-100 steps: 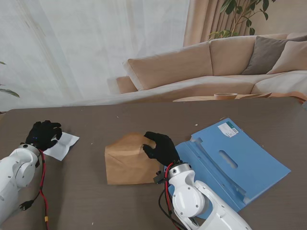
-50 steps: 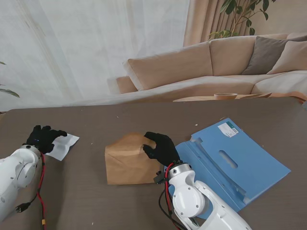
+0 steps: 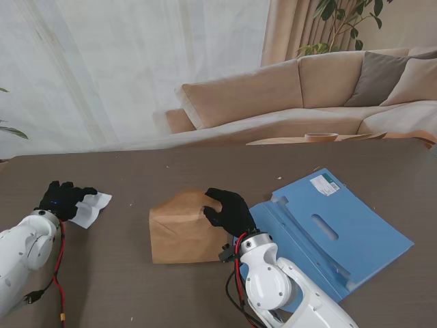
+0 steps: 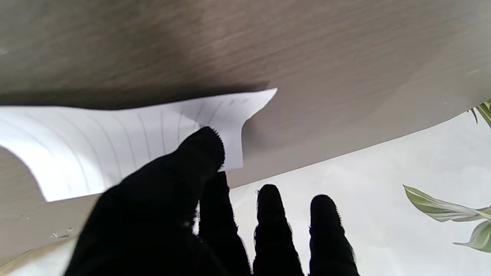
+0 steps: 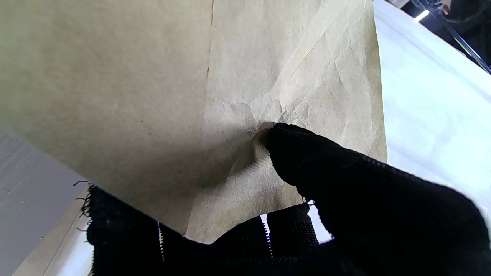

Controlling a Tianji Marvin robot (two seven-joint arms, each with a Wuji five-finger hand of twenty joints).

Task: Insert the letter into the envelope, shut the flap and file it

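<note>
A lined white letter [image 3: 91, 207] lies far left on the brown table, one edge curled up. My left hand [image 3: 63, 199] is open at its near-left edge. In the left wrist view the thumb [image 4: 191, 161] is in front of the sheet [image 4: 115, 142], with the other fingers behind it. The brown paper envelope [image 3: 179, 231] stands up in the middle of the table. My right hand [image 3: 231, 210] grips its upper right corner. The right wrist view shows the thumb [image 5: 330, 165] pinching the creased paper [image 5: 153, 76].
An open blue file folder [image 3: 331, 229] lies flat to the right of the envelope, partly under my right arm. The table's far edge [image 3: 218, 149] borders a sofa and a curtain. A red cable hangs from my left arm.
My left hand has drawn slightly nearer to me and turned, and the letter has curled and bunched with it. The right hand and the envelope have stayed still.
</note>
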